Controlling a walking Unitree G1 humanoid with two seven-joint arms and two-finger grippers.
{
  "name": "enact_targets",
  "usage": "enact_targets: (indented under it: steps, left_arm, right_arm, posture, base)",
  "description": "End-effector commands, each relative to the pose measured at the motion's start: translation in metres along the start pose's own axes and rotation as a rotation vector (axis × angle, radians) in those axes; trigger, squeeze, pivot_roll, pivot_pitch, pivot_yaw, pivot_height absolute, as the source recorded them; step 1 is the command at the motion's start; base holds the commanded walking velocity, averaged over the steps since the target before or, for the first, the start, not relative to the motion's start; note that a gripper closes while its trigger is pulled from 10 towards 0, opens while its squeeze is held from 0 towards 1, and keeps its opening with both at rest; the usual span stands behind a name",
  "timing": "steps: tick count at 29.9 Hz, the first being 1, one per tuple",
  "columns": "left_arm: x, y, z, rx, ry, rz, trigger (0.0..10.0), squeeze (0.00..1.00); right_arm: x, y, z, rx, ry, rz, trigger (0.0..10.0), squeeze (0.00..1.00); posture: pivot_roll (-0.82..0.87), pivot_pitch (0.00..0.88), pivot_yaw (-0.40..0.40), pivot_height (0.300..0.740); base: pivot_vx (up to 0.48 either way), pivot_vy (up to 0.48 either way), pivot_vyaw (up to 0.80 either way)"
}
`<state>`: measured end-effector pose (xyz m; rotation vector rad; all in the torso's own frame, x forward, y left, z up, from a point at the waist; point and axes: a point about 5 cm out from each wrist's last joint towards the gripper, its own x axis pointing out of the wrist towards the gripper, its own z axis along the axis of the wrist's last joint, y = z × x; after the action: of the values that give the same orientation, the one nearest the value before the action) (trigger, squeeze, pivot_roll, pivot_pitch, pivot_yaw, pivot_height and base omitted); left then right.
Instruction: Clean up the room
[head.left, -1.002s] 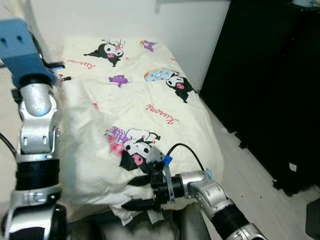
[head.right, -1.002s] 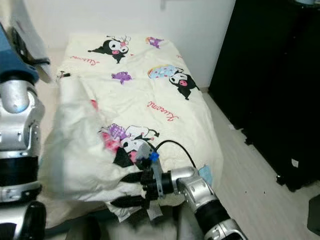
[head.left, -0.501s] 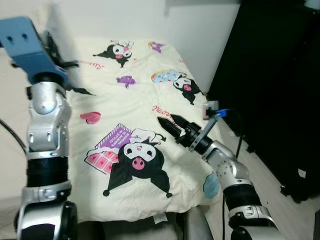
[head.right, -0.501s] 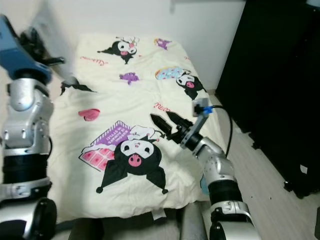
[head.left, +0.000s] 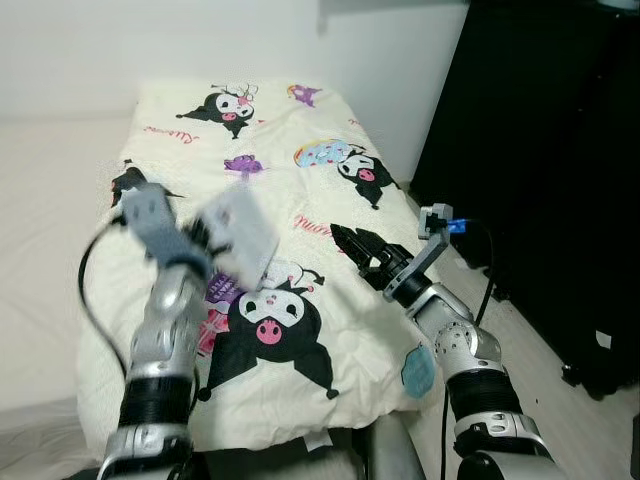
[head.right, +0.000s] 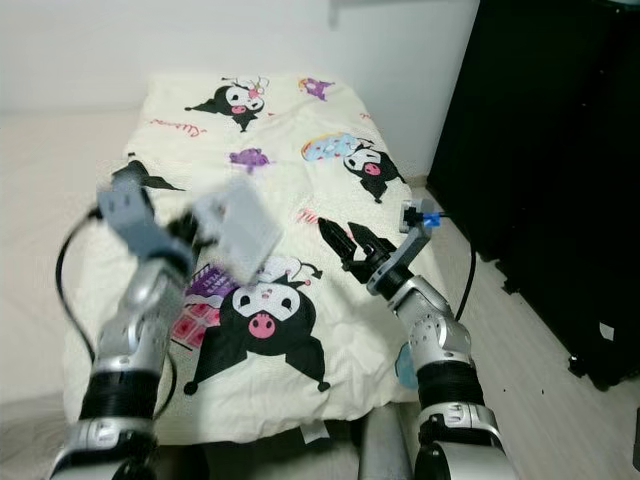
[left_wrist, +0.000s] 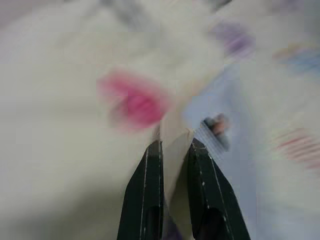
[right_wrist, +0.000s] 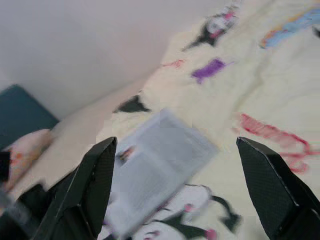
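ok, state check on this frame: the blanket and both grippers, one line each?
cream cartoon-print blanket: spread flat over the bed, near edge hanging over the end
left gripper: fingers nearly closed, a flat white object between them
right gripper: open, holding nothing, above the blanket's right side

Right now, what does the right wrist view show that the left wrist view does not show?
The right wrist view shows the right gripper with fingers wide apart, the white wall, a purple print and red lettering. The left wrist view, blurred, shows the left gripper with fingers nearly together near a pink heart print. Both share the cream blanket.
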<state>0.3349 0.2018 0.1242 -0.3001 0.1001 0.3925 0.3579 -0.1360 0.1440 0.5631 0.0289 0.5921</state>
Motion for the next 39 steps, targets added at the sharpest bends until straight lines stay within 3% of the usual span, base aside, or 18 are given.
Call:
enact_targets:
  steps: [1, 2, 4, 5, 7, 11, 13, 17, 21, 24, 26, 27, 29, 31, 32, 35, 39]
  left_arm:
    - [0.001, 0.018, 0.001, 0.085, -0.018, 0.088, 0.0, 0.00]
    - [0.001, 0.018, 0.001, 0.085, -0.018, 0.088, 0.0, 0.00]
    - [-0.006, 0.052, -0.009, 0.176, -0.008, 0.206, 0.0, 0.00]
    - [-0.006, 0.052, -0.009, 0.176, -0.008, 0.206, 0.0, 0.00]
    - [-0.014, 0.082, -0.002, 0.257, -0.063, 0.310, 0.0, 0.00]
    - [-0.019, 0.091, 0.021, 0.335, -0.169, 0.351, 0.0, 0.00]
    - [-0.024, 0.090, 0.048, 0.444, -0.278, 0.358, 0.0, 0.00]
    - [-0.032, 0.091, 0.068, 0.543, -0.349, 0.385, 0.0, 0.00]
    - [-0.040, 0.097, 0.073, 0.580, -0.355, 0.416, 0.0, 0.00]
    - [-0.042, 0.095, 0.076, 0.484, -0.370, 0.374, 0.0, 0.00]
    - [-0.040, 0.080, 0.085, 0.324, -0.412, 0.275, 0.0, 0.00]
    - [-0.040, 0.080, 0.085, 0.324, -0.412, 0.275, 0.0, 0.00]
    - [-0.034, 0.057, 0.096, 0.189, -0.433, 0.132, 0.0, 0.00]
    - [-0.034, 0.034, 0.118, 0.187, -0.515, 0.045, 0.0, 0.00]
    - [-0.034, 0.034, 0.118, 0.187, -0.515, 0.045, 0.0, 0.00]
    - [-0.034, 0.016, 0.154, 0.154, -0.630, -0.007, 0.0, 0.00]
    - [-0.035, 0.012, 0.166, 0.144, -0.668, -0.022, 0.0, 0.00]
  right_arm:
    - [-0.003, -0.011, -0.008, -0.034, 0.053, -0.105, 10.0, 0.00]
    - [-0.003, -0.011, -0.008, -0.034, 0.053, -0.105, 10.0, 0.00]
    - [-0.012, -0.032, -0.014, -0.126, 0.134, -0.288, 10.0, 0.00]
    - [-0.012, -0.032, -0.014, -0.126, 0.134, -0.288, 10.0, 0.00]
    - [-0.017, -0.039, -0.015, -0.139, 0.143, -0.347, 10.0, 0.00]
    - [-0.017, -0.039, -0.015, -0.131, 0.140, -0.345, 10.0, 0.00]
    - [-0.018, -0.040, -0.017, -0.133, 0.148, -0.350, 10.0, 0.00]
    - [-0.018, -0.040, -0.019, -0.136, 0.153, -0.358, 10.0, 0.00]
    - [-0.017, -0.040, -0.020, -0.139, 0.154, -0.359, 10.0, 0.00]
    - [-0.014, -0.039, -0.018, -0.139, 0.135, -0.355, 10.0, 0.00]
    - [-0.011, -0.036, -0.014, -0.131, 0.100, -0.332, 10.0, 0.00]
    - [-0.011, -0.036, -0.014, -0.131, 0.100, -0.332, 10.0, 0.00]
    - [-0.007, -0.031, -0.007, -0.111, 0.053, -0.292, 10.0, 0.00]
    - [-0.003, -0.027, -0.001, -0.106, 0.018, -0.259, 10.0, 0.00]
    - [-0.003, -0.027, -0.001, -0.106, 0.018, -0.259, 10.0, 0.00]
    - [0.001, -0.019, 0.007, -0.093, -0.032, -0.195, 10.0, 0.00]
    - [0.003, -0.016, 0.010, -0.084, -0.049, -0.176, 10.0, 0.00]
  posture:
    - [-0.08, 0.082, -0.027, 0.520]
    - [-0.08, 0.082, -0.027, 0.520]
    - [-0.06, 0.090, -0.028, 0.520]
    - [-0.06, 0.090, -0.028, 0.520]
    - [-0.06, 0.094, -0.029, 0.520]
    - [-0.05, 0.097, -0.029, 0.520]
    - [-0.04, 0.103, -0.027, 0.520]
    - [-0.03, 0.104, -0.027, 0.520]
    - [-0.03, 0.108, -0.026, 0.520]
    - [-0.02, 0.108, -0.028, 0.520]
    - [-0.03, 0.105, -0.029, 0.520]
    - [-0.03, 0.105, -0.029, 0.520]
    - [-0.03, 0.103, -0.028, 0.520]
    - [-0.04, 0.097, -0.027, 0.520]
    - [-0.04, 0.097, -0.027, 0.520]
    - [-0.05, 0.087, -0.027, 0.520]
    - [-0.05, 0.087, -0.027, 0.520]
  base:
    - [0.000, 0.000, 0.00]
    - [0.000, 0.000, 0.00]
    - [0.000, 0.000, 0.00]
    - [0.000, 0.000, 0.00]
    - [0.000, 0.000, 0.00]
    - [0.000, 0.000, 0.00]
    - [0.000, 0.000, 0.00]
    - [0.000, 0.000, 0.00]
    - [0.000, 0.000, 0.00]
    - [0.000, 0.000, 0.00]
    - [0.000, 0.000, 0.00]
    - [0.000, 0.000, 0.00]
    - [0.000, 0.000, 0.00]
    - [0.000, 0.000, 0.00]
    - [0.000, 0.000, 0.00]
    - [0.000, 0.000, 0.00]
    - [0.000, 0.000, 0.00]
